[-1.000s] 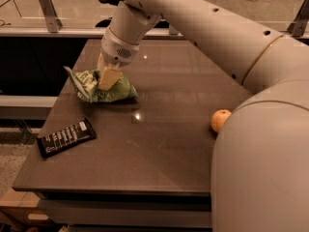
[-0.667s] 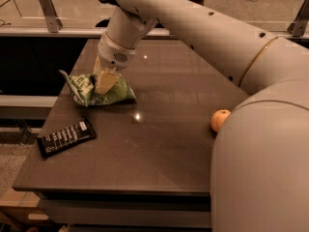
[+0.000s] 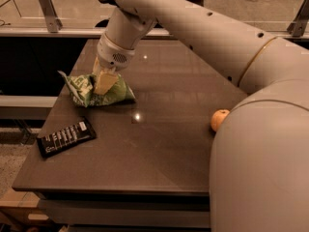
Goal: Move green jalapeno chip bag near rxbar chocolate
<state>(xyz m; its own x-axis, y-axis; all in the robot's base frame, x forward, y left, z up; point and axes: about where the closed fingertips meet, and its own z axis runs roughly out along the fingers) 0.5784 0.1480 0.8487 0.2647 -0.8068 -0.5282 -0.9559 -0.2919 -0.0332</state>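
Note:
The green jalapeno chip bag lies crumpled on the dark table, left of the middle. My gripper reaches down from the upper right and is opening at the bag's top. The rxbar chocolate, a flat black bar with white text, lies near the table's front left corner, a short way below and left of the bag.
An orange sits on the table at the right, beside my arm's large white body. The table's left edge runs just past the bag and bar. A railing with metal posts stands behind the table.
The gripper and the chip bag have barely moved. The bar and orange have not moved.

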